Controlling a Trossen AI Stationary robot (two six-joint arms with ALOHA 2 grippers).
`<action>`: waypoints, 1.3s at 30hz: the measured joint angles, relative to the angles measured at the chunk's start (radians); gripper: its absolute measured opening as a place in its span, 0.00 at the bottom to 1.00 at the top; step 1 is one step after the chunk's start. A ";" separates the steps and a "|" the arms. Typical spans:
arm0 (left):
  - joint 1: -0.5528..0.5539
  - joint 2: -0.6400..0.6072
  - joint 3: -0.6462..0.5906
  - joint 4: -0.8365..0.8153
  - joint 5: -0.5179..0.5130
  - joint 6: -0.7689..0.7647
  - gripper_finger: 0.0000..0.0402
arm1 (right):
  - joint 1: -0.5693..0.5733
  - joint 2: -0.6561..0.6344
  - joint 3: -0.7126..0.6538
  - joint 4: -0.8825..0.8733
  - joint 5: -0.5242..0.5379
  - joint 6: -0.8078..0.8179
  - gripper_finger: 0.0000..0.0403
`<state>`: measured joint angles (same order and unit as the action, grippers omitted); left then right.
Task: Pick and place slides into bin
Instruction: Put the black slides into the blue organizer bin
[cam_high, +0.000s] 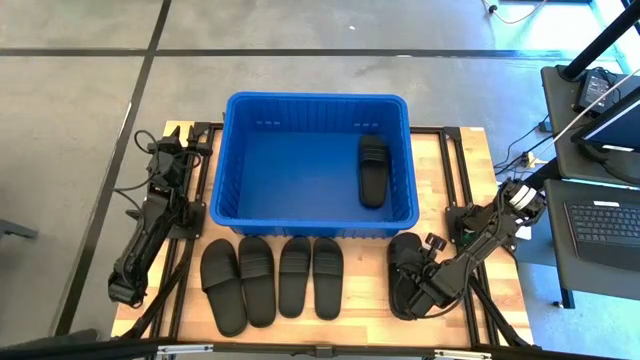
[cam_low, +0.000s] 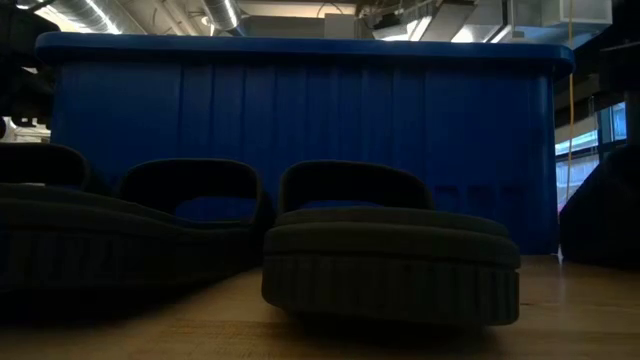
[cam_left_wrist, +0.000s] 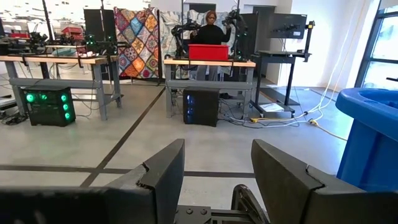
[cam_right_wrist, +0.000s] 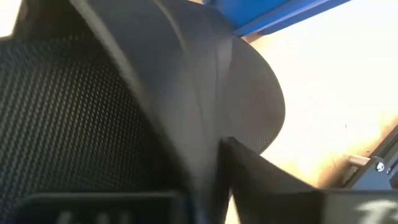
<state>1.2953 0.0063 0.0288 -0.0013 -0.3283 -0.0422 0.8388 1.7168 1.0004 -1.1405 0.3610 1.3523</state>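
We see the blue bin (cam_high: 240, 150) at the centre of the table (cam_high: 470, 165) in the high view, with one sandal (cam_high: 373, 170) lying inside near its right wall. Four sandals (cam_high: 270, 282) lie in a row below the bin. At the lower right, the right gripper (cam_high: 420, 285) sits on the sixth sandal (cam_high: 402, 250), its fingers narrowed around the strap in the right wrist view. The left gripper (cam_left_wrist: 214, 180) rests at the upper left of the table, fingers apart and holding nothing.
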 joint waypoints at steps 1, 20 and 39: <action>0.000 0.000 0.000 0.000 0.000 0.000 0.45 | 0.000 0.000 0.006 -0.001 -0.005 0.000 0.10; 0.000 0.000 0.000 0.000 0.000 -0.001 0.45 | -0.057 -0.049 0.539 -0.103 -0.139 -0.194 0.04; 0.000 0.000 0.000 0.000 0.000 0.000 0.45 | -0.522 -0.050 1.023 -0.407 0.550 -0.729 0.04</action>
<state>1.2953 0.0063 0.0288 -0.0013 -0.3283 -0.0422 0.3171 1.6668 2.0231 -1.5478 0.9106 0.6238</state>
